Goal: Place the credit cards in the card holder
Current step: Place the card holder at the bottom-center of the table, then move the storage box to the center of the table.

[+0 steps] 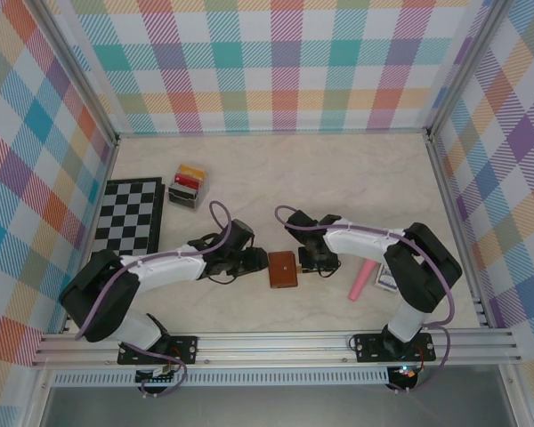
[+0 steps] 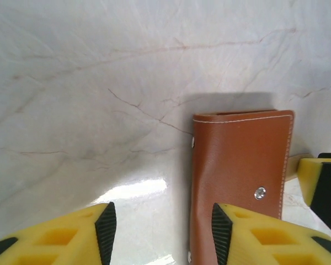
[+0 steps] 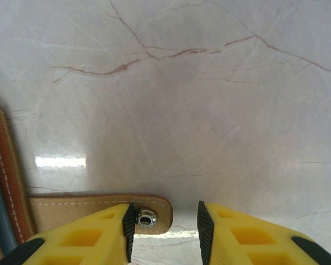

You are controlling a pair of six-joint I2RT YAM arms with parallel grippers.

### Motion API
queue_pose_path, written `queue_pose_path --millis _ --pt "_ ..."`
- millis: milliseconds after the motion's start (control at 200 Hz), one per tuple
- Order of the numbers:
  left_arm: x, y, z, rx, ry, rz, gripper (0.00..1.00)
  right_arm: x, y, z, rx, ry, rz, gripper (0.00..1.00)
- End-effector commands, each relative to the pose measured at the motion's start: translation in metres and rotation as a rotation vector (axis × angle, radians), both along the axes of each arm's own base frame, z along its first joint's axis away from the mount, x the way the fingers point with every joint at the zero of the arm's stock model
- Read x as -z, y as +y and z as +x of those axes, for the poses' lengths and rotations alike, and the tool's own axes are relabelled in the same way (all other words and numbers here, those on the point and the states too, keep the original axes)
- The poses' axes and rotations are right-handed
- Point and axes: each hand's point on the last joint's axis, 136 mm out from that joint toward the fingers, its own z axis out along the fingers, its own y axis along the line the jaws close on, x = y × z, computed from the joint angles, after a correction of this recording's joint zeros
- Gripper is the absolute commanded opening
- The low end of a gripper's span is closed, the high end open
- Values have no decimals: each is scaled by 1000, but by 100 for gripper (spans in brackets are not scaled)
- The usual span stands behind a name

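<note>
The brown leather card holder (image 1: 282, 269) lies closed on the marble table between my two grippers. Its smooth cover with a metal snap (image 2: 240, 176) fills the right of the left wrist view. My left gripper (image 2: 161, 232) is open at its left edge, the right fingertip (image 2: 221, 229) over the cover. My right gripper (image 3: 164, 229) is open, low over the holder's undone snap tab (image 3: 99, 210), the left fingertip (image 3: 129, 226) beside the snap. Red, yellow and dark credit cards (image 1: 190, 179) stand upright in a clear rack at the back left.
A folded chessboard (image 1: 129, 216) lies at the left. A pink stick (image 1: 360, 280) and a small flat dark-and-white item (image 1: 385, 277) lie beside the right arm. Checked walls close in the table on three sides.
</note>
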Motion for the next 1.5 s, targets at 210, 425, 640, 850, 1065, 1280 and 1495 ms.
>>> queue_pose_path --millis 210,425,640,850,1065,1280,1495 --pt "-53 60 11 -146 -177 163 67 -55 14 8 -7 -131 162 48" --pt "-88 96 31 -219 -244 161 82 -87 18 17 -4 -224 237 56" --pt "-121 143 78 -290 -216 171 94 -96 29 19 -8 -238 306 61" --pt "-129 183 148 -334 -175 177 100 -93 42 20 -24 -223 366 74" --pt "-121 215 220 -362 -142 136 100 -91 49 23 -37 -208 368 80" --pt "-106 240 277 -387 -119 29 100 -87 55 26 -47 -190 362 82" --pt "-88 263 309 -446 -106 -39 100 -87 60 32 -57 -179 349 83"
